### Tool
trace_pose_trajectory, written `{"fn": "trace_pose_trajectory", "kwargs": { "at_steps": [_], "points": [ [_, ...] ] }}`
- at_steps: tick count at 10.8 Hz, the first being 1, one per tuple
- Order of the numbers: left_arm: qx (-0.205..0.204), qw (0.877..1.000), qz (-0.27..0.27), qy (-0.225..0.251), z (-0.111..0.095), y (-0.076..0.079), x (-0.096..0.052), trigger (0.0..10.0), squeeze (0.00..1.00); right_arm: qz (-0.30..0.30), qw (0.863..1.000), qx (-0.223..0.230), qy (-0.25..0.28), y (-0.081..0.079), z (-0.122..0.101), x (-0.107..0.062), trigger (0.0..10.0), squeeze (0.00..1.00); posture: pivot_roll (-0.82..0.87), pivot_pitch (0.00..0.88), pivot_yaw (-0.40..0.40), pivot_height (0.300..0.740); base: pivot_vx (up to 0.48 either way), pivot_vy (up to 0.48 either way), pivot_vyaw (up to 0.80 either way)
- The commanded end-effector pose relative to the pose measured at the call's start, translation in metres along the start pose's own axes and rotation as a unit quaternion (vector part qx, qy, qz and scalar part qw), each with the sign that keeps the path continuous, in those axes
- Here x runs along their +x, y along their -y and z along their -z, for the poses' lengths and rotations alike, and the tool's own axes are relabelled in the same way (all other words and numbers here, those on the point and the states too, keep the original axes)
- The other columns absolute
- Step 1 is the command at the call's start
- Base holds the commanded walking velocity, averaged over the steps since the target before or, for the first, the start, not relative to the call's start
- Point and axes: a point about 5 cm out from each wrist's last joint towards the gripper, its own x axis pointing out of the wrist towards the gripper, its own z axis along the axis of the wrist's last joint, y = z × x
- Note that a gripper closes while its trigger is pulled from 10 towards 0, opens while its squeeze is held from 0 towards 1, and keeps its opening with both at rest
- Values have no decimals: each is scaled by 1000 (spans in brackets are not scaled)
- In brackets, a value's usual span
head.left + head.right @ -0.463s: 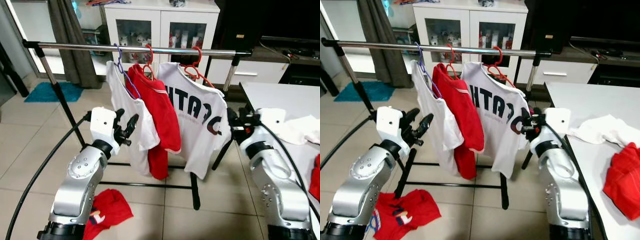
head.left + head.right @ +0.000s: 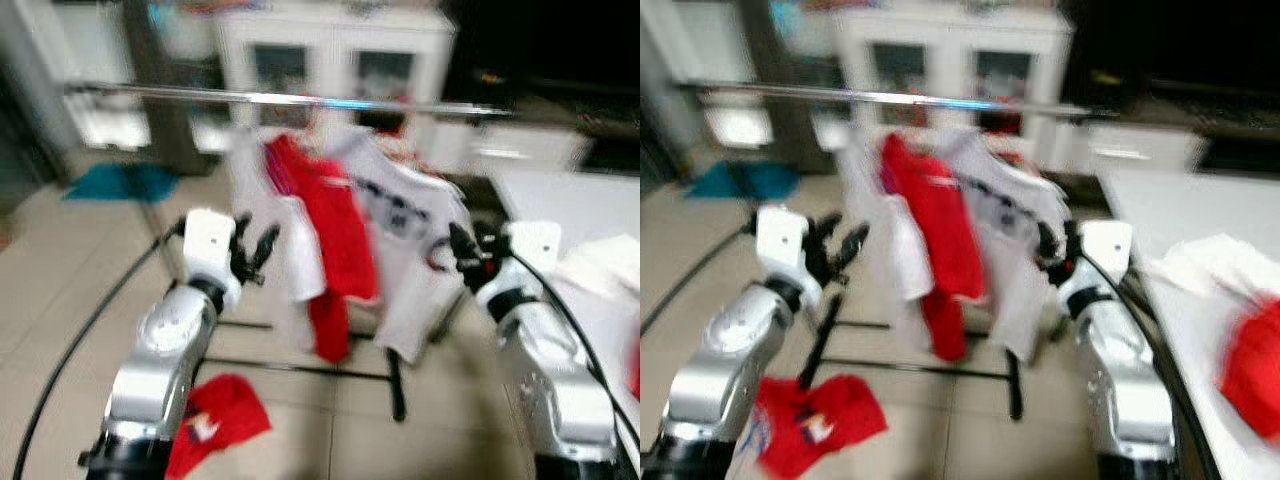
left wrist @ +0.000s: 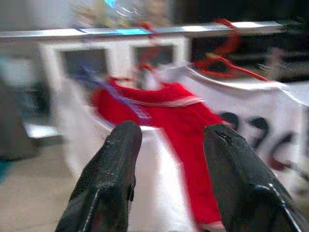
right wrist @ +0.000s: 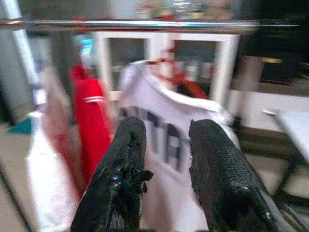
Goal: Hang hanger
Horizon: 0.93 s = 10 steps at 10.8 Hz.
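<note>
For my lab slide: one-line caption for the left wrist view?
Open left claw faces a red shirt hanging between white shirts on the rail.

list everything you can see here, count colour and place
rail: 1, silver, across the scene on a black stand
white shirts: 2, hanging on the rail, one either side of the red one
red shirt: 1, hanging on the rail between them
red garment: 1, on the floor tiles by the left arm
cabinet: 1, white, behind the rail
table: 1, white, on the right, with white and red clothes on it
mat: 1, teal, on the floor far left
left gripper: open, empty, raised before the shirts
right gripper: open, empty, near the lettered white shirt
</note>
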Motion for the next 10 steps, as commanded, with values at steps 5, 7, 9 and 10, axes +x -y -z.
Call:
{"fn": "trace_pose_trajectory", "kwargs": {
  "at_steps": [5,7,9,10],
  "points": [
    [10,1000,11,-8,4,1,0,10000,0,23,999,-7,43,6,-15,10,10000,0,-50,0,-2,740,335,0,160],
    [10,1000,12,-7,3,2,1,10000,0,24,998,1,52,9,-20,11,10000,20,-51,0,-3,740,345,0,0],
    [11,1000,14,-7,4,2,1,10000,0,22,998,1,59,13,-24,12,10000,1000,-53,0,-4,740,345,0,0],
    [12,1000,19,-7,3,3,2,10000,0,18,998,-6,60,15,-26,14,10000,1000,-54,0,-4,740,345,0,0]
  ]
}}
